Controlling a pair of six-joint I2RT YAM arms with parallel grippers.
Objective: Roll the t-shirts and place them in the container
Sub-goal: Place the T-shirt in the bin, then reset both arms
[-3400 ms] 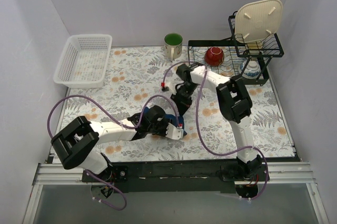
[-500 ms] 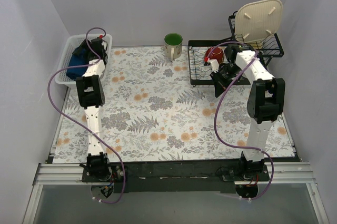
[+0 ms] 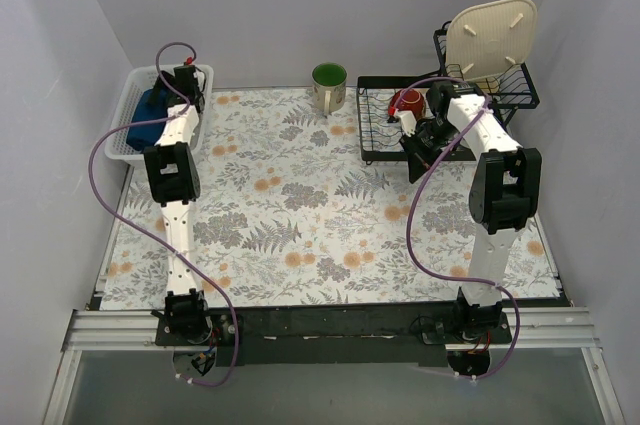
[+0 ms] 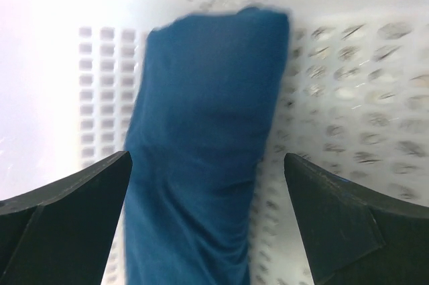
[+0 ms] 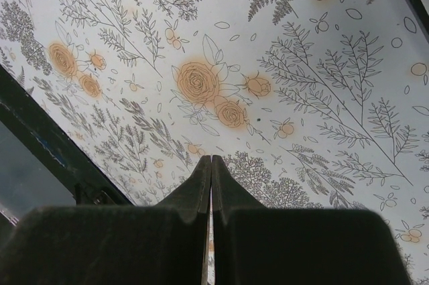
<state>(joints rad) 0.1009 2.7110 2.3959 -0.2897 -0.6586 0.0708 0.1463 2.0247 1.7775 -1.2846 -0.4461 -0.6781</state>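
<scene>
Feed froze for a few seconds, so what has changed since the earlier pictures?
The left pincer carried the rolled t-shirt from the table's middle into the basket and let go; it hangs open above it. The right pincer, shut, withdrew to the dish rack. Mug and red bowl unmoved.

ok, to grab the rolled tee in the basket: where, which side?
Mid-length of the rolled t-shirt, from straight above, jaws across its width. It lies as a long bundle on the basket floor; the open left gripper hangs over it at a strong tilt. Basket walls likely block a side approach.
</scene>
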